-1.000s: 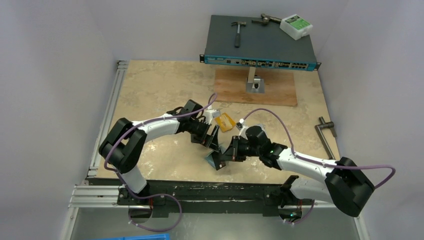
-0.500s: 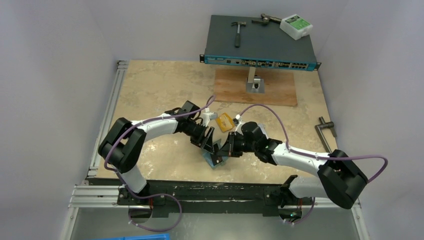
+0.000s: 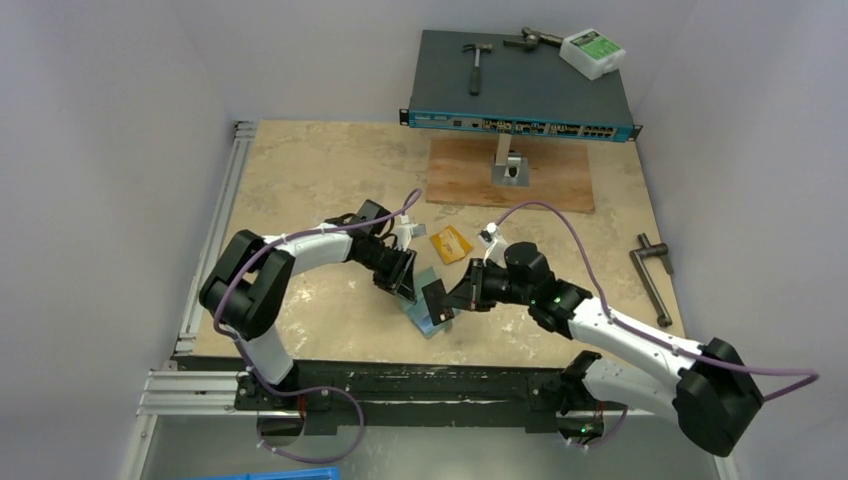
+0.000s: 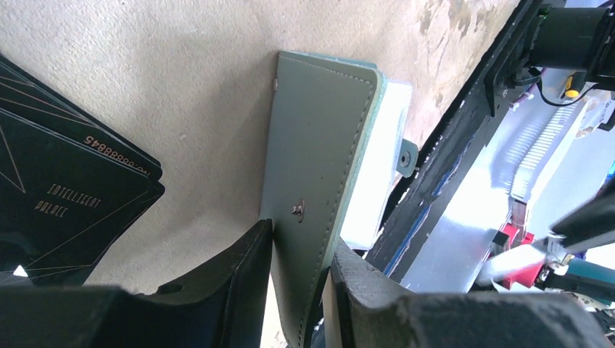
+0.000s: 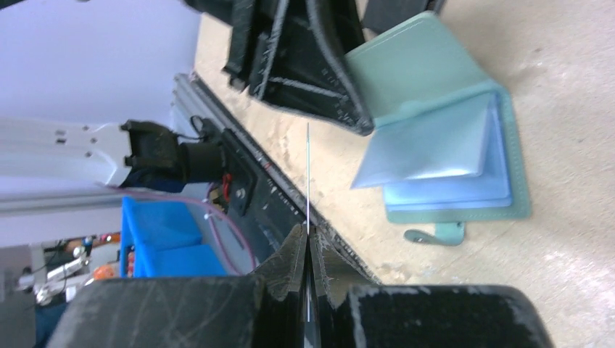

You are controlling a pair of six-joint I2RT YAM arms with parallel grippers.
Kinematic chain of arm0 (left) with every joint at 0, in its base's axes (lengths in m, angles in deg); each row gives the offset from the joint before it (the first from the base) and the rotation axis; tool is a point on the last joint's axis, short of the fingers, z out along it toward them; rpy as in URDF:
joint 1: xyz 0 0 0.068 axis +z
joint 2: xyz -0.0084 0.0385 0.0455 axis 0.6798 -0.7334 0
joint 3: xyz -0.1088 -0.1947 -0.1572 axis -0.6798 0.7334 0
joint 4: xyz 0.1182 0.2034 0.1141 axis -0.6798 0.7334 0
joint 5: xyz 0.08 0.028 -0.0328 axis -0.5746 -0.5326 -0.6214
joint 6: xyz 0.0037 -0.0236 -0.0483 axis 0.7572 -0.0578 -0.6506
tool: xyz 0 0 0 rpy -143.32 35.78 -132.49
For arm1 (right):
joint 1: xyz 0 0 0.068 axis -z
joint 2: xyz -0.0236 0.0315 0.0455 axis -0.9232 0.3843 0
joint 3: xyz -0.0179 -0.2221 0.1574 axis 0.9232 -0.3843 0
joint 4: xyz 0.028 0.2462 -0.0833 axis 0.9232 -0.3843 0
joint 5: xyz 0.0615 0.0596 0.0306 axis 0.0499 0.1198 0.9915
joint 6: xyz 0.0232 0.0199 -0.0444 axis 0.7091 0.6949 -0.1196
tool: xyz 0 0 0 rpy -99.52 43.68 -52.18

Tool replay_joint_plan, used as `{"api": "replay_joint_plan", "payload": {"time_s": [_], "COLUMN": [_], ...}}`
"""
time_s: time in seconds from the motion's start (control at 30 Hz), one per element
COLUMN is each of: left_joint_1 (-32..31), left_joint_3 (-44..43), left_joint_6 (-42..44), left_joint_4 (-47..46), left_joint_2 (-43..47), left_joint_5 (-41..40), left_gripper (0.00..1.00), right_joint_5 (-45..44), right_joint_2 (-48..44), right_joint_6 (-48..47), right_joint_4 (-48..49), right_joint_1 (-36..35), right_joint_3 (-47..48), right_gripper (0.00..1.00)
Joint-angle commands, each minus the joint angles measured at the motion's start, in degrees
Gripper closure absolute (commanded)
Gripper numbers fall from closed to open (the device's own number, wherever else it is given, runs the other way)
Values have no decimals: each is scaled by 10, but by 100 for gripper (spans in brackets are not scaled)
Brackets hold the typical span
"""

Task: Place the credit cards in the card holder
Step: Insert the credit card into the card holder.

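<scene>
So far no card shows inside the card holder (image 5: 435, 72), so by my reading the task is at its first insertion. On the left, the left arm (image 3: 320, 245) reaches in toward the middle of the surface (image 3: 320, 170), and the left jaws pinch the holder's teal cover, one finger on each side of it, lifting that flap upright. The rest of the holder lies flat near the front edge, between the two arms, with its snap tab on the surface beside it. Its pale blue pockets (image 5: 442, 141) fan open toward the right arm, and I see nothing tucked into them, though their depths are hidden. Just right of the raised cover hang overlapping dark cards (image 3: 435, 296), clamped in the right jaws, which are pressed together on their edges; they hover above the pockets and are not yet in any slot. Farther away lies an orange card (image 3: 452, 243), flat on the surface and apart from both arms. On the right, the right arm (image 3: 600, 325) stretches in from the near corner. What remains, then, is seating the dark cards, then fetching the orange one.
</scene>
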Motion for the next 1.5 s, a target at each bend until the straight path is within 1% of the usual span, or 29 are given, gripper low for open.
{"api": "replay_joint_plan", "payload": {"time_s": [0.0,0.13,0.3,0.4,0.6,0.7,0.8,0.87,0.97,1.13,1.3,1.37,1.47], "left_joint_1": [1,2,5,6,8,9,9,10,12,12,12,12,13], "left_joint_3": [-21,-24,-26,-27,-28,-30,-38,-41,-42,-54,-58,-59,-59], "left_joint_6": [-6,-11,-16,-15,-12,-12,-10,-8,-4,10,20,30,35], "left_joint_4": [5,8,9,11,14,15,20,19,21,40,50,57,65], "left_joint_2": [-4,-10,-17,-19,-19,-13,-9,-6,-10,-30,-37,-33,-24], "left_joint_5": [-6,-8,-4,-2,0,9,46,72,106,124,112,95,38], "left_gripper": [71,71,71,71,69,59,46,39,34,33,33,37,49], "right_joint_5": [47,72,74,69,55,43,24,21,17,4,5,5,11], "right_joint_2": [-46,-73,-92,-70,-3,29,70,88,99,108,140,147,142], "right_joint_6": [-10,-12,-12,-18,-25,-25,-18,-13,-8,-8,-8,-8,-12], "right_joint_4": [-28,-59,-72,-65,-14,16,54,77,100,105,123,127,120], "right_joint_1": [1,1,1,1,1,1,1,1,1,1,0,1,1], "right_joint_3": [-22,-50,-76,-79,-65,-51,-31,-21,-10,2,6,8,7], "right_gripper": [100,100,100,100,100,100,100,100,100,100,100,100,100]}}
